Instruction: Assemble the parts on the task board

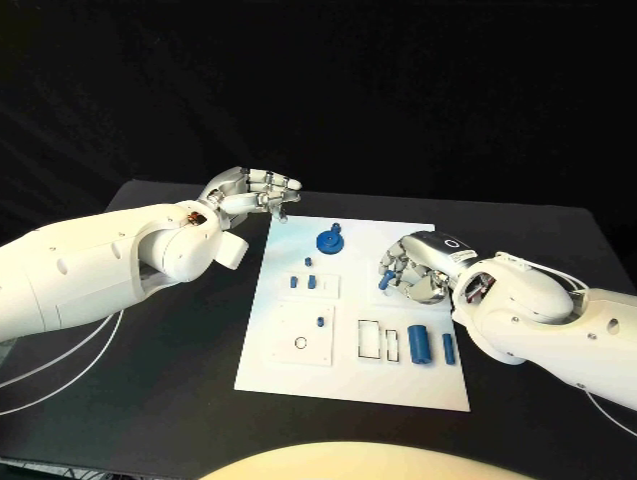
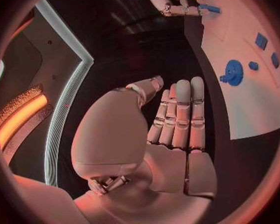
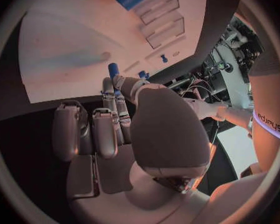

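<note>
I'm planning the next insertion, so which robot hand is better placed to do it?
Probably the right robot hand: it hangs over the task board, pinching a blue part. The left robot hand sits empty beyond the board's far corner.

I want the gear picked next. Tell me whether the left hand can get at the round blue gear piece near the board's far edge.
Probably yes. The left hand hovers off the task board by its far left corner, holding nothing, and the gear lies uncovered close by with nothing between them.

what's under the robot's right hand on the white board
The right hand holds a small blue part in its fingers over the task board. White board surface shows around it; whatever lies directly beneath the palm is covered.
</note>
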`<state>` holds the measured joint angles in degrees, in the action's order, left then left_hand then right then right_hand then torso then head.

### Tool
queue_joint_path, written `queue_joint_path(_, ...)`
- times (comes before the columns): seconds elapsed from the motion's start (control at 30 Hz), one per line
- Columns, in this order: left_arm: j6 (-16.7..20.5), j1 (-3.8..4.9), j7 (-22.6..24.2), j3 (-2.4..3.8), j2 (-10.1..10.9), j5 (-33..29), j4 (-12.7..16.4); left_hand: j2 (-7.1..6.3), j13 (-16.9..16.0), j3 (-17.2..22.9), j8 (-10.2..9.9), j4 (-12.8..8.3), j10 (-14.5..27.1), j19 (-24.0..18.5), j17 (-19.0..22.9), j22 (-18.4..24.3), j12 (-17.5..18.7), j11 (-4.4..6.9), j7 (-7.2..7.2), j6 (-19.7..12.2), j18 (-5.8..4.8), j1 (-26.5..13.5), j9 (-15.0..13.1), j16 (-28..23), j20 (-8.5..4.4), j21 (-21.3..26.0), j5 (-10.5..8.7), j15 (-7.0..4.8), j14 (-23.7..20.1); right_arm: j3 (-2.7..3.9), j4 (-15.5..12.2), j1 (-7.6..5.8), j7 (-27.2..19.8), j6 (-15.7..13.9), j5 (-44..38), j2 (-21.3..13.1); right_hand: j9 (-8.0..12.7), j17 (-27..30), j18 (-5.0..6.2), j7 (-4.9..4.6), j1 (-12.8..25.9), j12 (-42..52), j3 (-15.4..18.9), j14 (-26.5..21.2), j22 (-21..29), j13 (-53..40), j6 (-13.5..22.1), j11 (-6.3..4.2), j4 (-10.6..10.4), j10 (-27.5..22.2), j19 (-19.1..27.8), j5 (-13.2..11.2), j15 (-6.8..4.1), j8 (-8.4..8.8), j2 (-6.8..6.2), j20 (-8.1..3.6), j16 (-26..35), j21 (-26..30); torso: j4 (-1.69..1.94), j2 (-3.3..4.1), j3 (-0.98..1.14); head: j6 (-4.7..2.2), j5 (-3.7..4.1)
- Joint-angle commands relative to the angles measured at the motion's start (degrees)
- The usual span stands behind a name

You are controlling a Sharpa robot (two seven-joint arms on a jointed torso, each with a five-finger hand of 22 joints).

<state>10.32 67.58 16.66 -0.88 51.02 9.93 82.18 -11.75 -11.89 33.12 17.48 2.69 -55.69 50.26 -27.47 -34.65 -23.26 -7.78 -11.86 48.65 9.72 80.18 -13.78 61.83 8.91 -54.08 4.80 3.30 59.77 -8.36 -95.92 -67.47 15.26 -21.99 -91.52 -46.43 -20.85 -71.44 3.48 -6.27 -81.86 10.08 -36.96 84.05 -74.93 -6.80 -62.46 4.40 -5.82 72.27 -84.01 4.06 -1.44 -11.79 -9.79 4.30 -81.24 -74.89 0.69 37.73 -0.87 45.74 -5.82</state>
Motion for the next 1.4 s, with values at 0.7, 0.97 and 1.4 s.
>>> queue_joint_path(0.7,-1.29,0.05,0.14,-0.01,-1.2,-0.52,-0.44,0.48,-0.07,-0.27,0.26,0.02,0.21,0.31,0.1,0.05,-0.18,0.01,-0.09,-0.47,0.87,0.19,0.06,-0.36,-0.06,0.32,0.07,0.09,-0.15,0.1,-6.76,1.65,-2.79,-3.46,2.51,6.73,-5.24,0.27,-0.62,-0.25,1.33,-0.82,-1.0,2.39,-11.17,-0.12,0.38,-2.02,0.86,2.62,-1.69,-0.14,-0.48,-3.24,-0.11,-0.34,-0.14,0.49,0.09,0.05,-0.08,-0.21,-1.12)
queue_joint_path(0.97,-1.25,0.06,0.08,-0.03,-1.38,-0.55,-0.3,0.48,-0.07,-0.27,0.26,0.02,0.21,0.31,0.1,0.05,-0.18,0.01,-0.09,-0.47,0.87,0.19,0.06,-0.36,-0.06,0.32,0.07,0.09,-0.15,-0.58,-3.79,4.29,-3.74,-2.92,2.03,10.81,-5.29,0.3,-0.61,-0.26,1.4,-0.87,-1.07,2.39,-11.15,-0.15,0.42,-2.01,0.96,2.62,-1.67,-0.07,-0.48,-3.27,-0.1,-0.34,-0.13,0.57,-0.05,0.12,-0.11,-0.03,-1.67)
queue_joint_path(1.4,-1.3,0.06,-0.09,-0.03,-1.41,-0.81,-0.17,0.52,-0.09,-0.33,0.32,0.06,0.36,0.38,0.14,0.13,-0.37,-0.01,-0.11,-0.52,0.87,0.19,0.09,-0.38,-0.07,0.42,0.07,0.1,-0.17,-1.21,-0.36,6.34,-3.72,-0.77,1.06,13.62,-5.43,0.52,-0.53,-0.32,1.61,-1.02,-1.28,2.34,-11.05,-0.22,0.57,-1.97,1.21,2.62,-1.55,0.02,-0.45,-3.32,-0.04,-0.33,-0.02,1.01,0.0,0.2,0.04,0.57,-2.12)
